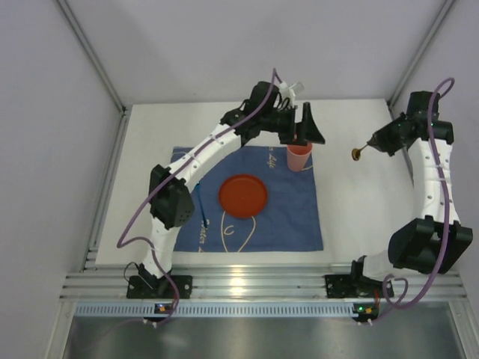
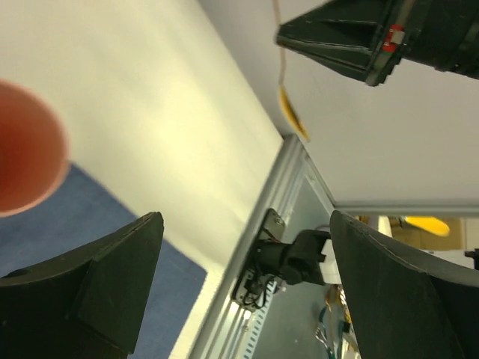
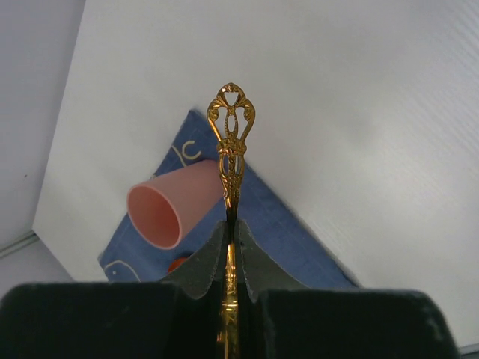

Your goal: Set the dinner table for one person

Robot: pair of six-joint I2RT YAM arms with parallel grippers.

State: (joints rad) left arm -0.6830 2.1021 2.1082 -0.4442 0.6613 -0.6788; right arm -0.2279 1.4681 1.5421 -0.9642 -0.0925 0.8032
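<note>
Table (image 1: pixel 359 217) white, walls (image 1: pixel 224 45) grey; only your right wrist view resolves the ornate gold handle (image 3: pixel 232 168) right gripper (image 3: pixel 232 228) clamps; left gripper (image 1: pixel 302 136) jaws wide.

l gripper (image 2: pixel 245 224) jaws spread wide — r gripper (image 3: pixel 230 233) pinched tight

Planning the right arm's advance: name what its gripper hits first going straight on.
Probably the pink plastic cup; the ornate gold utensil clamped in the right gripper aims at its side, though depth is unclear.

Pale cursive script on blue cloth (image 1: pixel 292 213), only partly readable
</note>
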